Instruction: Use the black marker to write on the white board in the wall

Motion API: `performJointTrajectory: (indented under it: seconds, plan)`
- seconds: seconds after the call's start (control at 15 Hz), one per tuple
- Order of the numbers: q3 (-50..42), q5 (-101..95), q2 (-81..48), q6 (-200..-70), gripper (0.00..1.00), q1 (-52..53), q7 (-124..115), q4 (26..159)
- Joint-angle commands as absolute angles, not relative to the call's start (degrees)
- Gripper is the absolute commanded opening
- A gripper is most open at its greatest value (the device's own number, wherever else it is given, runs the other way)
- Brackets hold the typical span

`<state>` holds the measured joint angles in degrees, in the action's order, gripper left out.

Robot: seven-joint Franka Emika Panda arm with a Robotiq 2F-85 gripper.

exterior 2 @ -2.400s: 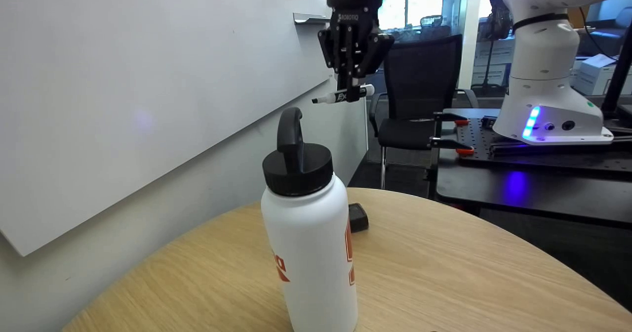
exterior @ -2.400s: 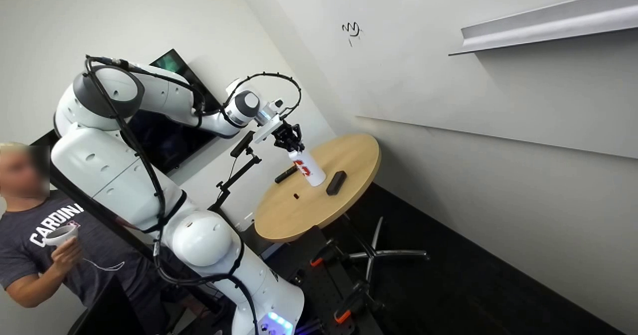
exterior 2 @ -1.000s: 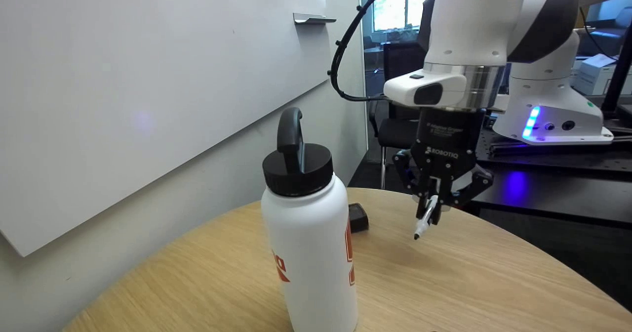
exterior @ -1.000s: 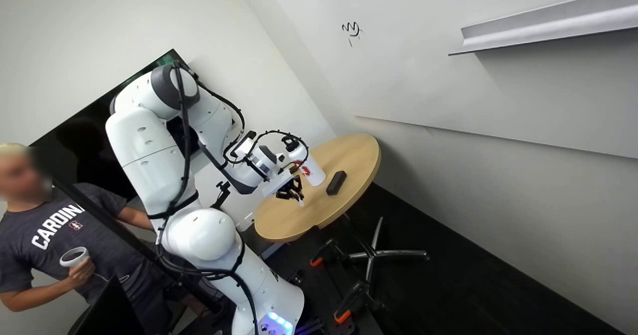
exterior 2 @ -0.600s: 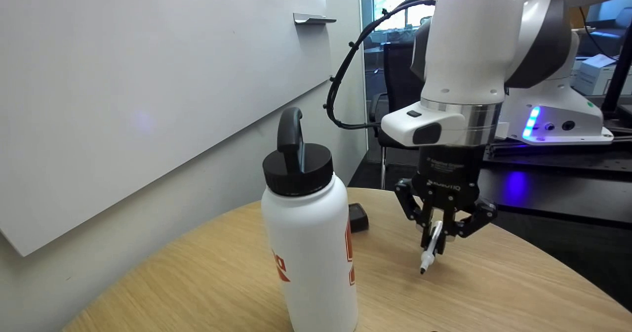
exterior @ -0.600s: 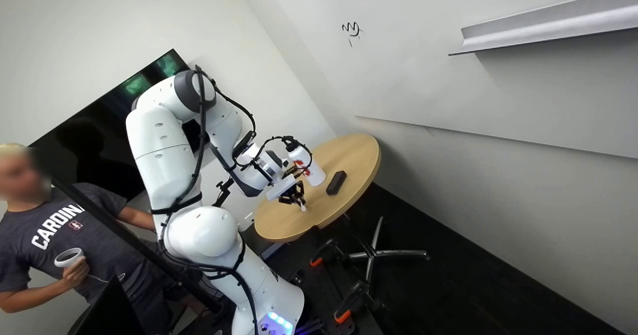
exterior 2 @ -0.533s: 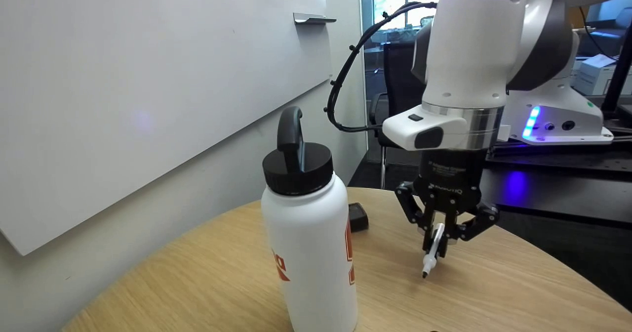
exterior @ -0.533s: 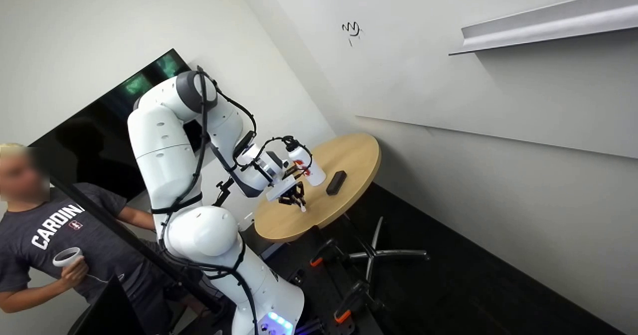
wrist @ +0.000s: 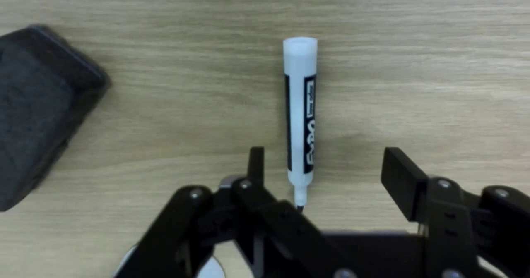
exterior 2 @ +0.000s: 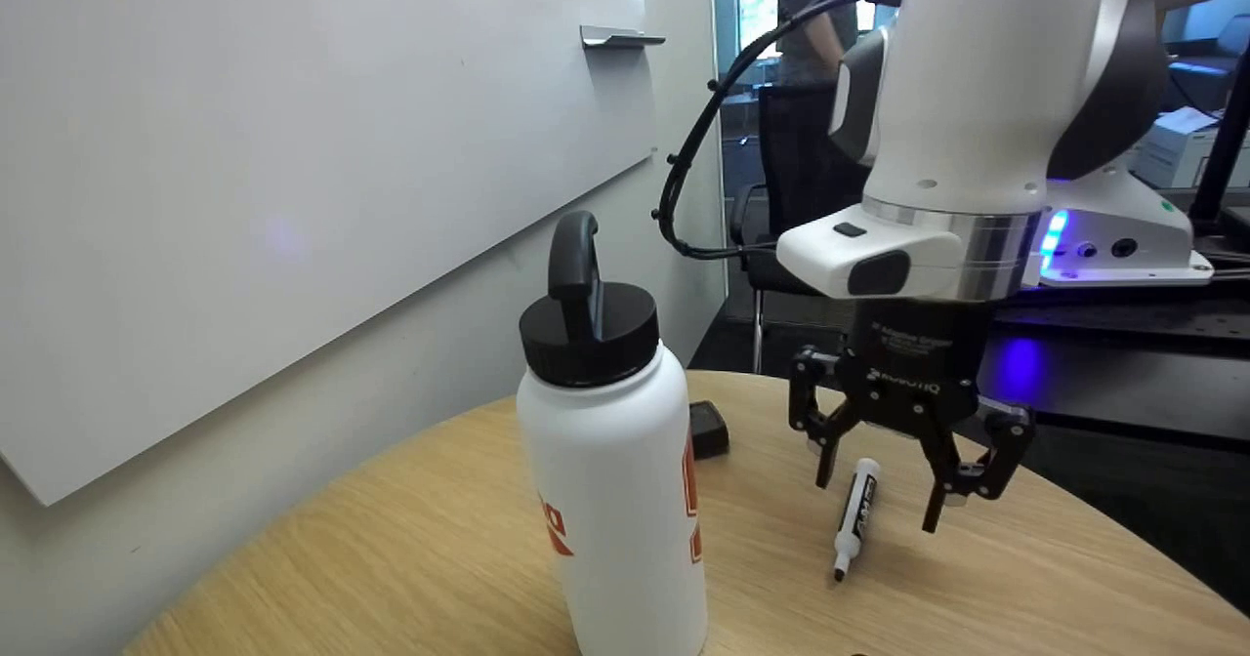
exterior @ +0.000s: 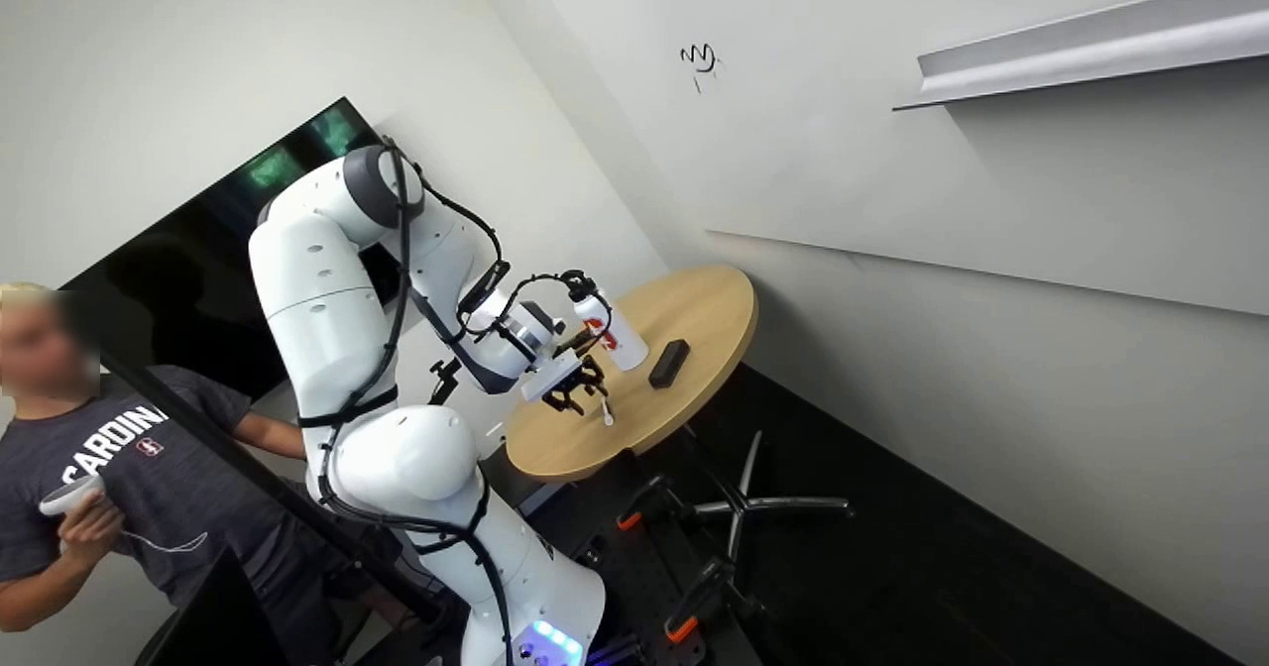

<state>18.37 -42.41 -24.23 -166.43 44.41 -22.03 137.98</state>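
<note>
The black marker, a white-bodied pen with a black label and black tip, lies uncapped on the round table, seen in an exterior view (exterior 2: 855, 519) and in the wrist view (wrist: 299, 121). My gripper (exterior 2: 877, 506) is just above it with its fingers spread wide. In the wrist view the marker passes between the open gripper's (wrist: 324, 152) fingertips, nearer the left one and touching neither; the left finger's linkage partly covers its tip. The white board (exterior: 843, 170) on the wall carries a small black scribble and stands well away from the gripper.
A tall white bottle (exterior 2: 625, 519) with a black lid and red marking stands on the wooden table (exterior 2: 410, 549). A dark eraser block (wrist: 33, 108) lies near the marker. A metal ledge (exterior: 1091, 47) juts from the board. A person (exterior: 139, 478) stands behind the arm.
The gripper came down from higher up with the marker in its grip. Within the last half second its fingers spread, leaving the marker on the table, and it shifted slightly.
</note>
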Motion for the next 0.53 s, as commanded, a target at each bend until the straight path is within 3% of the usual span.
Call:
performJointTrajectory:
  seconds: [0.0,0.47]
  plan:
    - [17.2,-43.8,-15.2,-162.6,1.00,46.5,-26.2,142.2]
    - [22.4,-33.3,0.9,-152.4,1.00,44.4,-16.9,149.0]
